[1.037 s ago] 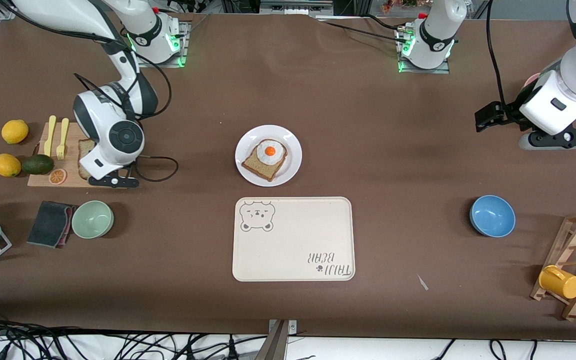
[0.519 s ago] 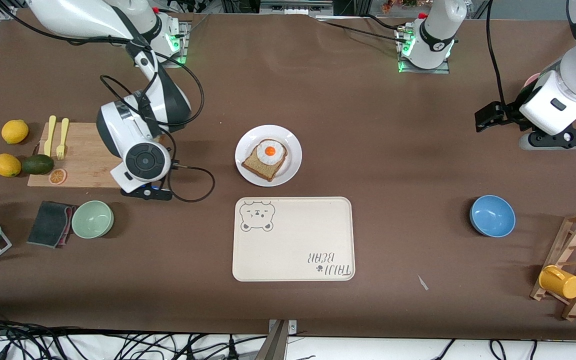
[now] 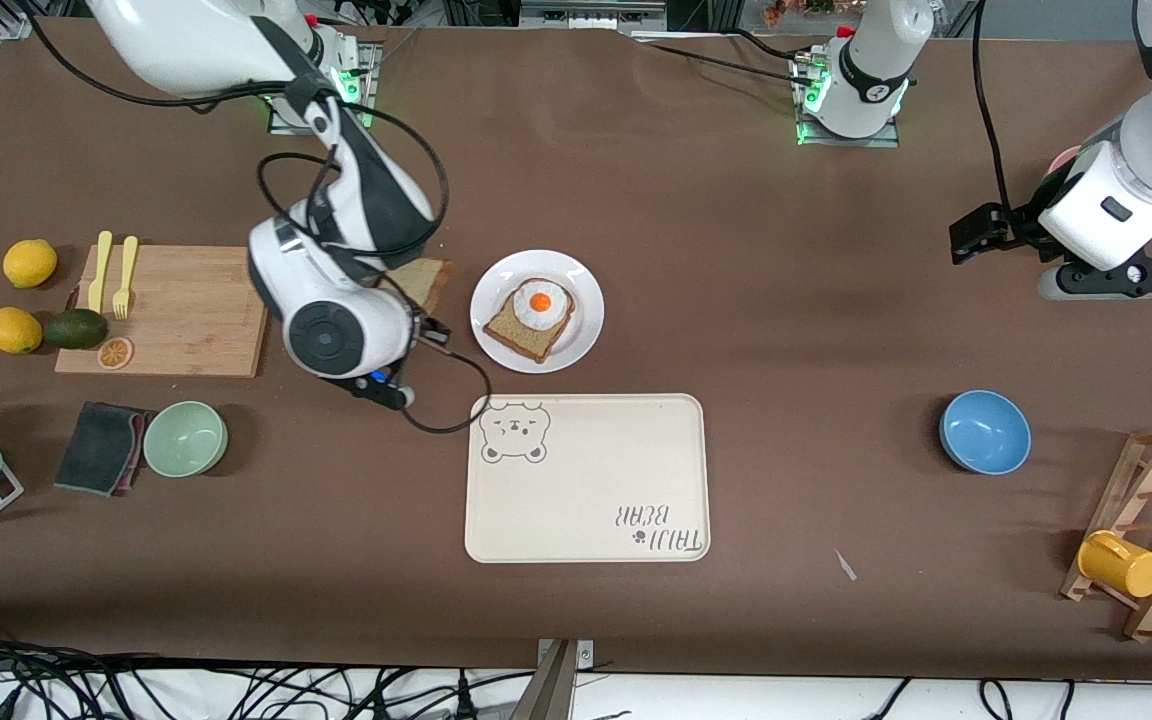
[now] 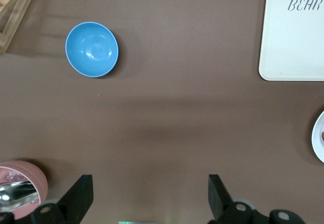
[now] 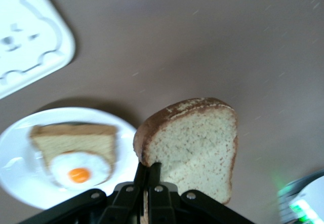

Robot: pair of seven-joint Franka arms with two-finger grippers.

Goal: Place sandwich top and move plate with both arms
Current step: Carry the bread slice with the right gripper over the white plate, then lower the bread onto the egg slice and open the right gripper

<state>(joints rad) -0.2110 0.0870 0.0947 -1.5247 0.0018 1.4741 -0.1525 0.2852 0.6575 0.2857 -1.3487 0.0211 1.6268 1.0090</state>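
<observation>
Table (image 3: 736,250): brown, matte covering
Nearest edge: tangled black cables (image 3: 186,690)
Light: even, soft shadows

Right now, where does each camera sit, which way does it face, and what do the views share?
Front view: high across the table, facing both arms' bases.
Left wrist view: looks down past the open left gripper at the blue bowl.
Right wrist view: looks down past the shut right gripper holding the sandwich top.
All three show the plate and tray.
</observation>
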